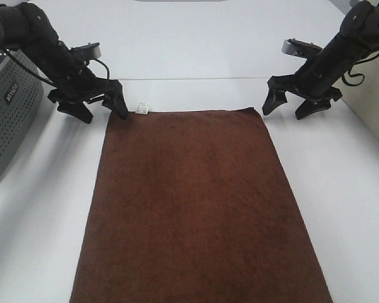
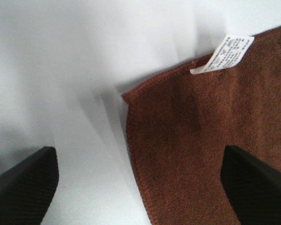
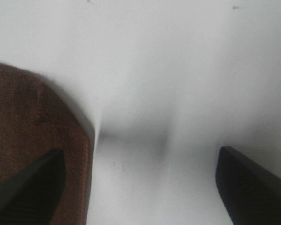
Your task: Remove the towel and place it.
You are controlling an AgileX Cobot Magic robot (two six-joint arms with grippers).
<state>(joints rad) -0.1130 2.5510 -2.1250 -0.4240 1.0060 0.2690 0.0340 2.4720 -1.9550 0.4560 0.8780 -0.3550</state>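
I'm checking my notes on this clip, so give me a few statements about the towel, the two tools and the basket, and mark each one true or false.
1. The towel lies spread flat on the table. True.
2. The left tool is shut on the towel's corner. False: it is open, with one finger on either side of the corner, gripping nothing.
3. The white tag is at the towel corner nearest the left tool. True.
4. The towel is inside the grey basket. False: the towel lies on the table, beside the basket.
5. The right tool is open. True.
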